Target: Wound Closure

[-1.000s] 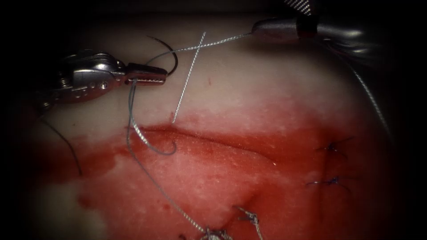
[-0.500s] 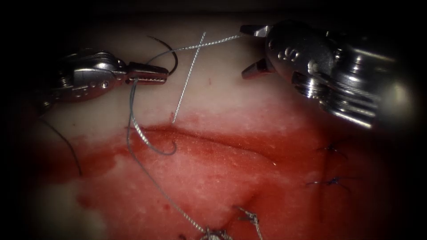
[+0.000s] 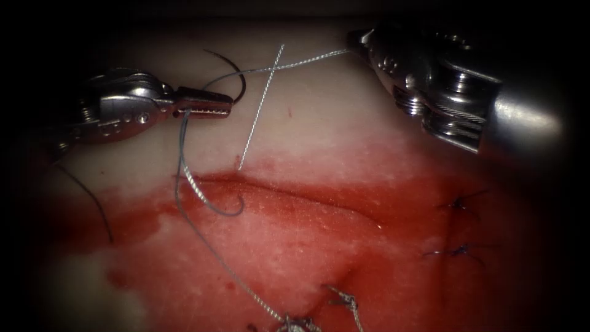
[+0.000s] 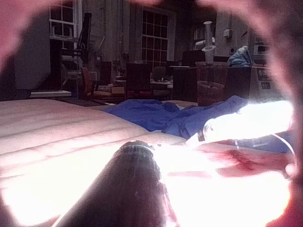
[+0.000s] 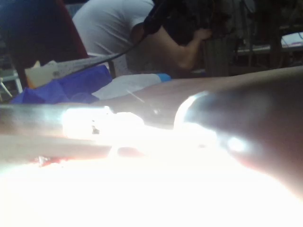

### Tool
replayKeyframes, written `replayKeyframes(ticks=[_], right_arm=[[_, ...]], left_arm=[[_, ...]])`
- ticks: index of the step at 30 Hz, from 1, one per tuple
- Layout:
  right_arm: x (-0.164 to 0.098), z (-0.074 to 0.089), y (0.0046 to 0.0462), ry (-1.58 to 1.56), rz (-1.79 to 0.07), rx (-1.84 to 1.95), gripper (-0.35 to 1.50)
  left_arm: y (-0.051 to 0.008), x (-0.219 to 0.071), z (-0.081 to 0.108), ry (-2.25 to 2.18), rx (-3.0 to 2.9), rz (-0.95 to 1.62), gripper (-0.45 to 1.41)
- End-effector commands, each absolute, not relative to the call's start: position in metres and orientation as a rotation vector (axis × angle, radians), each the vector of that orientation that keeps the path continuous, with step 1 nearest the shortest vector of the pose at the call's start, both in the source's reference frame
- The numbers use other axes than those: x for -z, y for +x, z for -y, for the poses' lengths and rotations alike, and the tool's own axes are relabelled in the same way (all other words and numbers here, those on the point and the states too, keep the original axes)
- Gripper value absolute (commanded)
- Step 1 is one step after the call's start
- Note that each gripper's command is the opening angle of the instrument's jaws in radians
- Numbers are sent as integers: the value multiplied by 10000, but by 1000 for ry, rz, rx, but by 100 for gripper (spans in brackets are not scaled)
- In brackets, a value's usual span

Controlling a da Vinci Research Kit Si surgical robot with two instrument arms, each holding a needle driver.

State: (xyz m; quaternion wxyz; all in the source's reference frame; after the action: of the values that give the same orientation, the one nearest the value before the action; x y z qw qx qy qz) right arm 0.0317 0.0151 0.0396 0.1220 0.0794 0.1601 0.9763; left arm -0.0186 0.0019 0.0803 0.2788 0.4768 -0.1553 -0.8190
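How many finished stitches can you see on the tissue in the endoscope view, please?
4: two dark knots right of the cut, upper and lower; two at the bottom edge, and. Others may be hidden.

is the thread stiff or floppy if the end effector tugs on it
Probably floppy: the thread sags in a loose loop over the cut below the left end effector, whose jaws are shut on it. Its twisted strand looks slightly springy, as the loop holds a curve. Likely very light, lying across the tissue without denting it.
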Motion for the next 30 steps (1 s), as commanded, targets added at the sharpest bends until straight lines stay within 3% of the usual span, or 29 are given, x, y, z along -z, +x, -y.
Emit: replayKeyframes(ticks=[1,2,5,8,9,11,12,14,19,23,26,30], right_arm=[[-389,-162,322,237,-473,-2883,41],[-388,-162,322,217,-473,-2912,58],[-385,-161,323,195,-471,-2943,55],[-381,-160,323,207,-475,-3002,80],[-381,-160,323,207,-475,-3002,80],[-376,-158,324,226,-478,-3049,102],[-371,-156,325,227,-476,-3063,95],[-364,-154,326,249,-482,-3090,100],[-349,-150,328,400,-437,-3090,68],[-349,-138,330,587,-316,-3104,78],[-351,-134,331,700,-253,-3100,98],[-351,-134,331,756,-222,-3107,91]], left_arm=[[-186,-794,-33,1279,2195,431,-45],[-186,-794,-33,1279,2195,431,-45],[-186,-794,-33,1281,2195,434,-45],[-186,-794,-33,1281,2195,434,-45],[-186,-794,-33,1281,2195,434,-45],[-186,-794,-33,1281,2195,434,-45],[-186,-794,-33,1281,2195,434,-45],[-186,-794,-33,1281,2194,434,-45],[-186,-794,-33,1281,2194,434,-45],[-186,-794,-33,1282,2195,434,-45],[-186,-794,-33,1284,2193,432,-45],[-186,-793,-33,1290,2194,446,-45]])
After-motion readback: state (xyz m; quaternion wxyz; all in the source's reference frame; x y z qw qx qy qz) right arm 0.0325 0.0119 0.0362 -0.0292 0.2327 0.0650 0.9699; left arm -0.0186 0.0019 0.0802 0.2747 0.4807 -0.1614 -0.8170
